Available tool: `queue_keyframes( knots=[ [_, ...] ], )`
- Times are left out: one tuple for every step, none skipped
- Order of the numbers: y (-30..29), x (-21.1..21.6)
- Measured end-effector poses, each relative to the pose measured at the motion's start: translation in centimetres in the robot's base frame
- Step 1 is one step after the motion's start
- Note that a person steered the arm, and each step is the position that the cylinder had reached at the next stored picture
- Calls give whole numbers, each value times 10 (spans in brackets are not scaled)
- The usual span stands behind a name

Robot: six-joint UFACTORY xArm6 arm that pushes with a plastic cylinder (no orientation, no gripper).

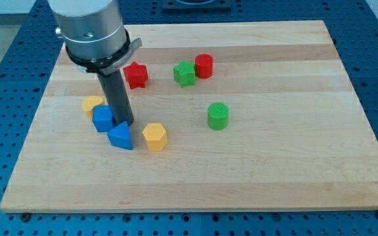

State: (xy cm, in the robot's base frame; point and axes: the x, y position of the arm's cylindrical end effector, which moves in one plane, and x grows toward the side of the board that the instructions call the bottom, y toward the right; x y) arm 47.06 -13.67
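Eight small blocks are lying on the wooden bench (254, 164), and we are standing our rod among the three at the view's left. Our tip (126, 124) is resting at the bench surface, right against the upper edge of the blue triangular block (121, 136) and just beside the blue cube-like block (102, 118), which is sitting on the tip's left in the view. We cannot tell whether the tip is actually pressing on either one or only standing next to them. The rod's long axis is running nearly upright, leaning slightly so that its upper part sits toward the view's left under the silver arm housing (89, 26).

The blue triangular block is pointing one corner up toward the tip, with its broad edge facing the view's bottom. Behind the blue cube-like block, a yellow block (91, 103) is peeking out, partly hidden, touching or nearly touching it. A yellow hexagonal block (155, 137) is sitting near the triangle's right side, apart from it.

Farther toward the view's top, a red star-shaped block (136, 75) is lying just right of the rod. A green star-shaped block (184, 73) and a red cylinder (204, 65) are sitting side by side, touching. A green cylinder (218, 116) is standing alone, well apart from the tip.

We are carrying no jaws, only the rod.
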Motion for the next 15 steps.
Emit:
queue_keyframes(
  knots=[
    [-18,0],
    [-35,0],
    [-34,0],
    [-14,0],
    [17,0],
    [26,11],
    [26,25],
    [26,25],
    [26,28],
    [26,35],
    [26,39],
    [26,59],
    [26,76],
    [27,95],
    [21,90]
  ],
)
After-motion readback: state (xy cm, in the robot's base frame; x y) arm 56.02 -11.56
